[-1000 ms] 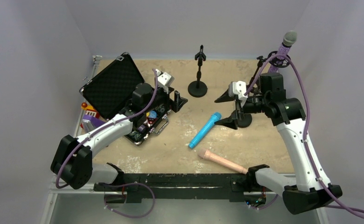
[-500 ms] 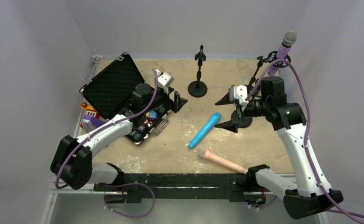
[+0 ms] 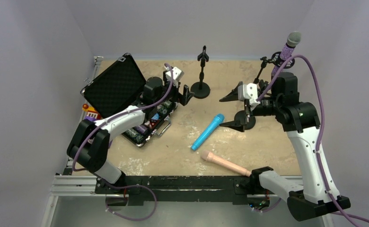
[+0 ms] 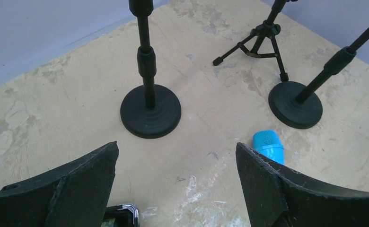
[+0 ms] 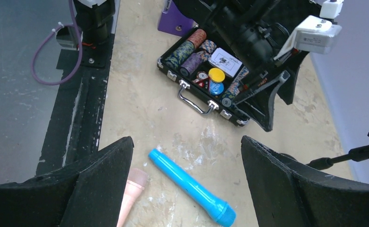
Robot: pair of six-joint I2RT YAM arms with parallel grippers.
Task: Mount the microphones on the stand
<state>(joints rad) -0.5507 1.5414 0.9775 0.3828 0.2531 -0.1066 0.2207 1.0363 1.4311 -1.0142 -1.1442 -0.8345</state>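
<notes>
Lying flat, the blue microphone (image 3: 207, 132) looks smooth.

Soft, even light fills all three views, bright and flat. The stand (image 4: 150, 113) casts only a faint, blurred shadow on the counter (image 4: 55, 109). The fingers (image 4: 74, 189) nearest the wrist cameras look dark, slightly soft.

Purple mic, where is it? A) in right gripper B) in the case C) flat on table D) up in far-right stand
D: the purple microphone sits upright in the tripod stand, while the blue microphone and pink microphone lie on the table.
</notes>
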